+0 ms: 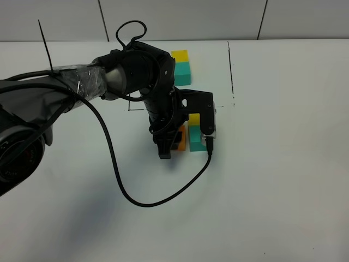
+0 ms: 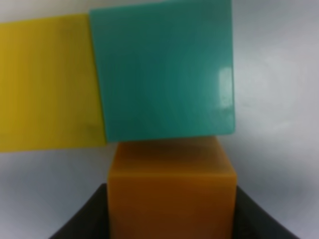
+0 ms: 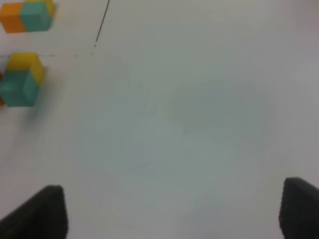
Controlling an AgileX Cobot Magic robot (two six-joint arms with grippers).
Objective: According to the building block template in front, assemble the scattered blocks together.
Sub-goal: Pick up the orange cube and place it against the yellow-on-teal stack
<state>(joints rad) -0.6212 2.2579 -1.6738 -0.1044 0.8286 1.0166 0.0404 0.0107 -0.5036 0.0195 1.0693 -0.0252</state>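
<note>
The template's yellow cube (image 1: 180,55) and teal cube (image 1: 183,71) sit at the back; my left arm hides its orange cube in the high view. The template also shows in the right wrist view (image 3: 30,15). The loose yellow block (image 1: 193,119) and loose teal block (image 1: 197,141) touch each other. My left gripper (image 1: 173,146) is shut on the loose orange block (image 2: 172,184), pressed against the teal block (image 2: 164,69), with the yellow block (image 2: 50,79) beside the teal. My right gripper (image 3: 169,214) is open and empty, away from the blocks, and is out of the high view.
Thin black lines (image 1: 230,65) mark the white table around the template. The left arm's black cable (image 1: 136,199) loops over the table in front of the blocks. The left arm (image 1: 109,76) stretches across from the left edge.
</note>
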